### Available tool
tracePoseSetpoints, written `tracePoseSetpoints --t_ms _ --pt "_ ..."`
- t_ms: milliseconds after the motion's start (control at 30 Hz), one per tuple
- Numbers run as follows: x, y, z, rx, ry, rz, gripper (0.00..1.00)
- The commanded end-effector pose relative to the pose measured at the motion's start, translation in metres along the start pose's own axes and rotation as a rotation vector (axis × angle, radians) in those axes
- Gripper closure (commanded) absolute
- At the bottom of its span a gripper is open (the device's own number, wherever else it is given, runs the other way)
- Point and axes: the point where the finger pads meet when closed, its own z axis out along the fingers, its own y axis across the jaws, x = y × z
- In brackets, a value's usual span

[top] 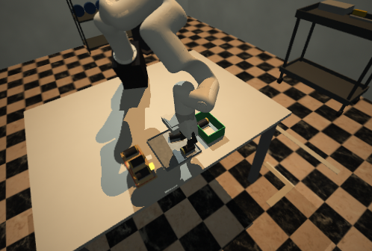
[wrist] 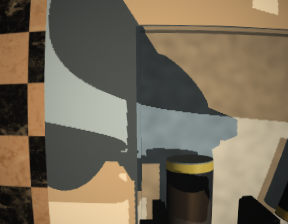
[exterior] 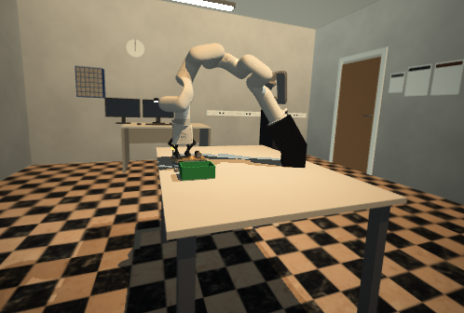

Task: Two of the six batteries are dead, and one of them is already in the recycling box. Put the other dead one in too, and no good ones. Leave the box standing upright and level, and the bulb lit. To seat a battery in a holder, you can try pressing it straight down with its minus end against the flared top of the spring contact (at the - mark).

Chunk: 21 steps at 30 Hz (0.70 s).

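Note:
The green recycling box (top: 210, 126) stands upright near the table's right front edge with one battery (top: 203, 122) inside; it also shows in the exterior view (exterior: 197, 170). A grey tray (top: 173, 147) beside it holds two loose black batteries with yellow bands, one (top: 175, 134) further back and one (top: 187, 149) nearer the front. My gripper (top: 191, 141) is down at the tray, half open, its fingers straddling the front battery (wrist: 190, 192) without squeezing it. The orange holder (top: 139, 166) holds three batteries and its bulb (top: 151, 166) glows yellow.
The tray's raised rim (wrist: 215, 31) and the table's front edge lie close to the gripper. The robot base (top: 131, 69) stands at the back of the table. A dark cart (top: 329, 46) stands on the floor to the right.

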Motion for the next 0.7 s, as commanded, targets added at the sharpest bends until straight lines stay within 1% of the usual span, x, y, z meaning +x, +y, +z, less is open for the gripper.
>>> tracePoseSetpoints --t_ms 0,667 --pt "-0.0002 -0.0016 -0.0013 0.003 -0.001 0.001 0.49" --pt "-0.0002 -0.0021 0.0012 0.003 -0.001 0.001 0.49"
